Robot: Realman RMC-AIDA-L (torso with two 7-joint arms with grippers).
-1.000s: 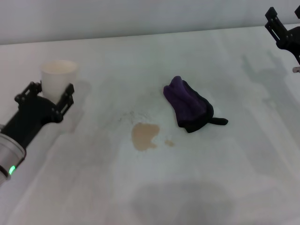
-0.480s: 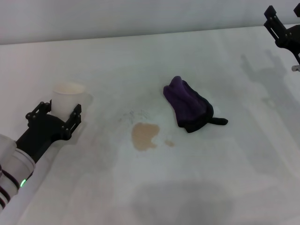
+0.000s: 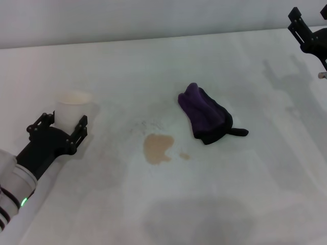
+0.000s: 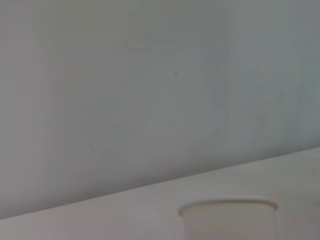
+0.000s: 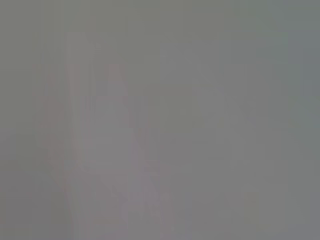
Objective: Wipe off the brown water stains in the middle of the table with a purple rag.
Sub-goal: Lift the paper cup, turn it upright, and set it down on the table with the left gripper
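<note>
Bench, white and matte, seen from the head view with faint grey smudges across it. Brown water stains lie near the middle of the bench: one irregular tan blotch with a tiny matching droplet just beside it, on the side toward the bench's right edge. Purple rag lies bunched on the bench, a little farther from the front edge than the blotch and nearer the right edge, apart from the stains; its black edging faces the front, and a short black tab sticks out toward the right edge.

White cup stands upright toward the left edge of the bench, well apart from the stains and the rag. Left tool sits at the cup, its two black fingers spread with one on either side of the cup's lower part; whether they press the wall cannot be told. In the left wrist view the cup's rim shows close by, with the bench's far edge and a plain wall behind it.

Right tool hangs near the far right corner of the bench, well apart from the rag; only part of it shows, and its fingers are spread. The right wrist view shows only a blank grey field.
</note>
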